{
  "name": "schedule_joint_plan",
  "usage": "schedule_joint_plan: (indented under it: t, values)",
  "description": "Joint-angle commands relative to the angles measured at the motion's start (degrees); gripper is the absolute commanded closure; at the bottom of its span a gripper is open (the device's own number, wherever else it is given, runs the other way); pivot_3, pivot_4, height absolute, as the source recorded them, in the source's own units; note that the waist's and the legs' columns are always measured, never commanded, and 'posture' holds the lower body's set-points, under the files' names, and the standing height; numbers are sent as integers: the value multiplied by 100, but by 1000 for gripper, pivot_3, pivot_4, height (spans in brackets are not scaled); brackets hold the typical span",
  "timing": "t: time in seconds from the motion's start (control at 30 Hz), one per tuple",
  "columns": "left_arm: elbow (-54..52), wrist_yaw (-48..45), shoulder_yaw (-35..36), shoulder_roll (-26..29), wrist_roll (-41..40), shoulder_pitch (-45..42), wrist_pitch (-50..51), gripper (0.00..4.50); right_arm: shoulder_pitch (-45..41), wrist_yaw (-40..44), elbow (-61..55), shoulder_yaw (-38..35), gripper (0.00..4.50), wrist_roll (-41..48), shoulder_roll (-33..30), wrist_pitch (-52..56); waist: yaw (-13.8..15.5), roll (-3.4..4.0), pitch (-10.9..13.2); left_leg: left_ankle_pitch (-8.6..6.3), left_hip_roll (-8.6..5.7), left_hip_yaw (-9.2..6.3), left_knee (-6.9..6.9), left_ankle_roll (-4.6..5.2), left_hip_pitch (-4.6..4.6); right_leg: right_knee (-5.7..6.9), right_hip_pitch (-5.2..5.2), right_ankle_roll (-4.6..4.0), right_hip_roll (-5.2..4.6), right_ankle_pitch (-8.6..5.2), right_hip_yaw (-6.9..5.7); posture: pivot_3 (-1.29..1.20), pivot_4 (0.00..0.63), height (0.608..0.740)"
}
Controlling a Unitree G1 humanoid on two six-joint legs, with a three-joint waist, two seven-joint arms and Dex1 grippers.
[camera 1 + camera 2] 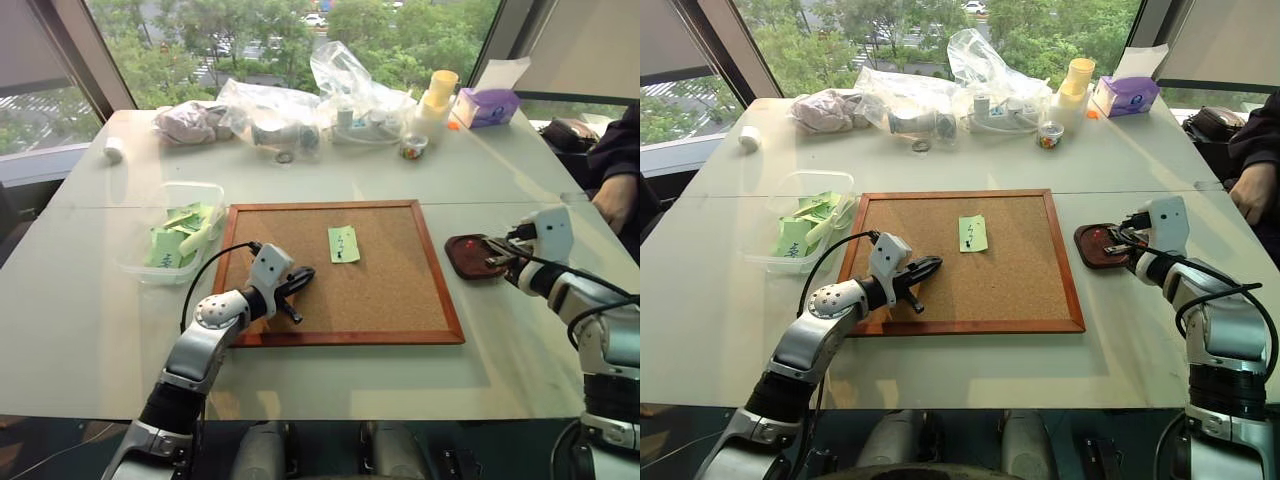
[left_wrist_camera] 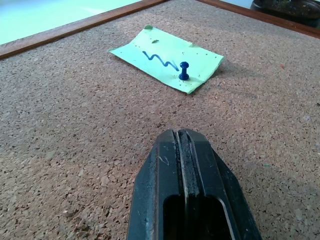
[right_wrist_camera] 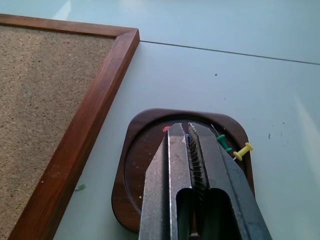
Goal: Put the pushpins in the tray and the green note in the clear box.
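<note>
The green note [image 1: 343,244] lies flat in the middle of the cork board [image 1: 380,300], held by a blue pushpin [image 2: 184,71]. My left gripper [image 1: 297,285] rests shut and empty over the board's near left part, short of the note [image 2: 165,57]. The dark brown tray [image 3: 135,165] sits on the table just right of the board. In it lie red [image 3: 166,129], green [image 3: 223,142] and yellow [image 3: 242,150] pushpins. My right gripper [image 3: 182,127] hovers over the tray, shut, with a small blue bit pinched at its tips. The clear box [image 1: 170,235] stands left of the board.
The clear box holds folded light green slips [image 1: 182,232]. Crinkled plastic bags [image 1: 300,115], a small jar [image 1: 413,147], yellow cups [image 1: 438,95] and a purple tissue box [image 1: 487,105] line the far edge. A person's hand [image 1: 612,198] rests at the right edge.
</note>
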Motion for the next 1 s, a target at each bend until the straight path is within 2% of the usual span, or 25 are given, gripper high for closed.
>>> schedule_joint_plan:
  t: [0.03,0.33,0.43,0.5,0.77,1.0]
  values:
    - [456,9,-129,55,206,150,179,4500,-11,-1,157,-53,4482,25,33,-281,4,0,0,0,0,0,0,0,0,0,1,0,0,0,1,0,150,740]
    - [431,32,-101,82,202,166,179,4500,-2,48,533,135,4482,31,130,-517,9,-1,0,0,-2,-2,0,0,0,-1,3,0,-1,0,1,0,150,740]
    - [433,50,-78,82,201,162,169,4500,7,41,526,124,3712,55,132,-523,8,-1,0,0,-2,-2,0,0,0,-1,3,0,0,0,1,0,150,740]
    - [441,52,-78,81,204,159,156,4500,-29,67,463,30,2768,153,87,-455,9,-1,0,0,-2,-2,0,0,0,-1,3,0,-1,0,1,0,150,740]
    - [476,50,-77,65,204,127,126,4500,-50,430,-39,-100,2768,475,-272,-265,11,0,0,0,-1,-2,0,0,0,-1,1,0,-1,0,2,0,150,740]
    - [486,27,-89,66,197,116,129,4500,-357,567,-665,176,2768,779,-335,123,14,-1,0,0,-1,-3,0,0,0,-2,1,-1,-2,0,2,0,150,740]
